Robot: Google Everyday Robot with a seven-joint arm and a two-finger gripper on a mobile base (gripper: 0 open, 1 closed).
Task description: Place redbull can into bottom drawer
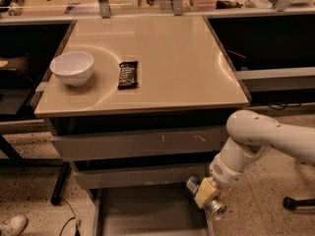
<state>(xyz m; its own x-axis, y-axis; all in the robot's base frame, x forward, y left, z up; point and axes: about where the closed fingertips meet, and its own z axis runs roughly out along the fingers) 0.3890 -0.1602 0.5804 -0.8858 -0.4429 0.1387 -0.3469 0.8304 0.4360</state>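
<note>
Tool [205, 196] is in the lower right of the frame, at the end of the white arm [268, 134] that comes in from the right edge. Its yellowish fingers [203, 193] are closed around the middle of the redbull can [217, 210], so I see it as gripping the can firmly. The can lies tilted in the grip: one silver end points up-left toward the drawers, the other points down-right toward the floor.

The bottom drawer [142, 215] is pulled out at the bottom centre of the frame and its flat grey floor is visible. The can hangs over the right side of this drawer, near its right wall. If it touches the wall I cannot tell.

Above it are the middle drawer front [138, 177] and the scratched top drawer front [133, 144], both pushed in.

On the beige counter [172, 53], in the upper left part of the frame, a white bowl [72, 68] stands, and a dark candy bar [128, 74] lies just to the right of it, not touching the bowl.
</note>
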